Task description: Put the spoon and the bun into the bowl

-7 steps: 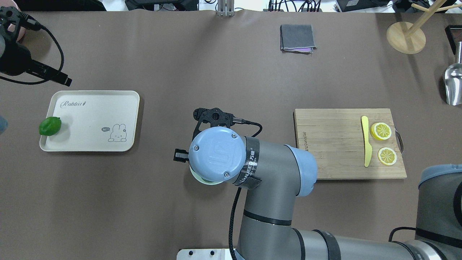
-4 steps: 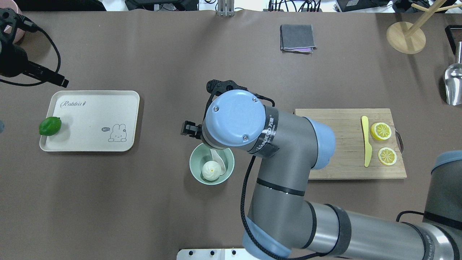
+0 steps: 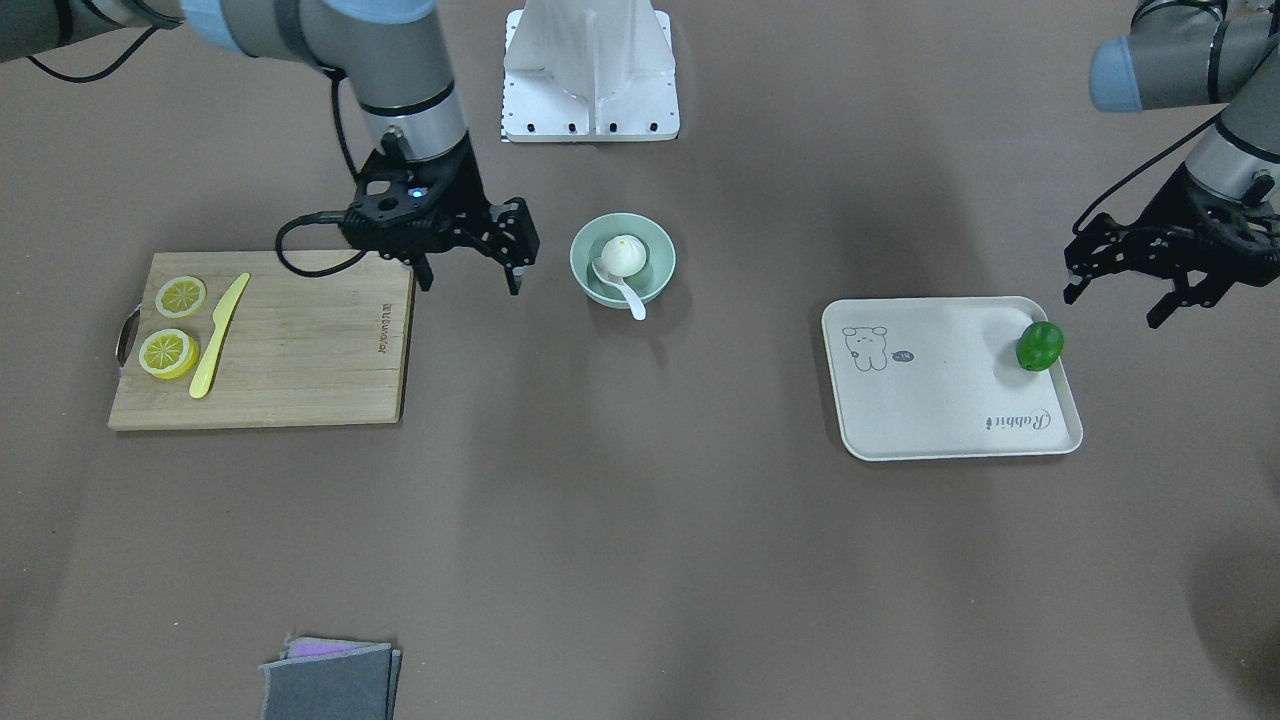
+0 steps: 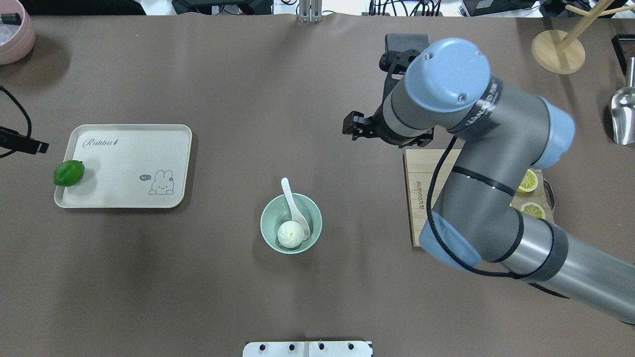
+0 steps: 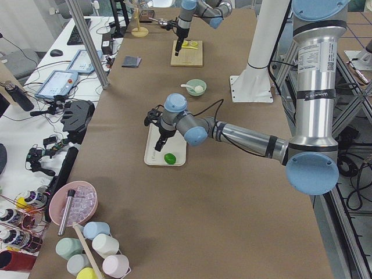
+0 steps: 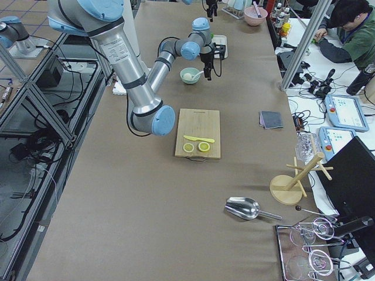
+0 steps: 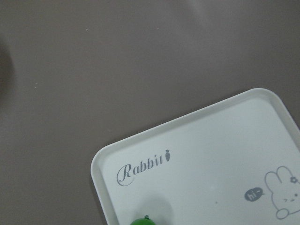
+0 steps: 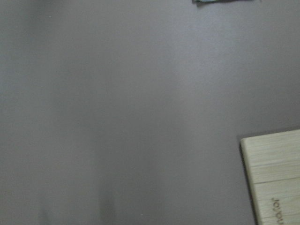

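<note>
The pale mint-green bowl stands mid-table; it also shows in the front-facing view. The white bun sits inside it. The white spoon has its scoop in the bowl beside the bun and its handle leaning out over the far rim. My right gripper is open and empty, above the table between the bowl and the cutting board, apart from the bowl. My left gripper is open and empty, just beyond the tray's outer end near the lime.
A wooden cutting board holds a yellow knife and two lemon slices. A white rabbit tray carries a green lime. A grey cloth, wooden stand, metal scoop and pink bowl line the edges.
My right arm has lifted off the bowl and swung away to the right toward the cutting board, uncovering the spoon and bun in the bowl. My left arm has drawn back left.
</note>
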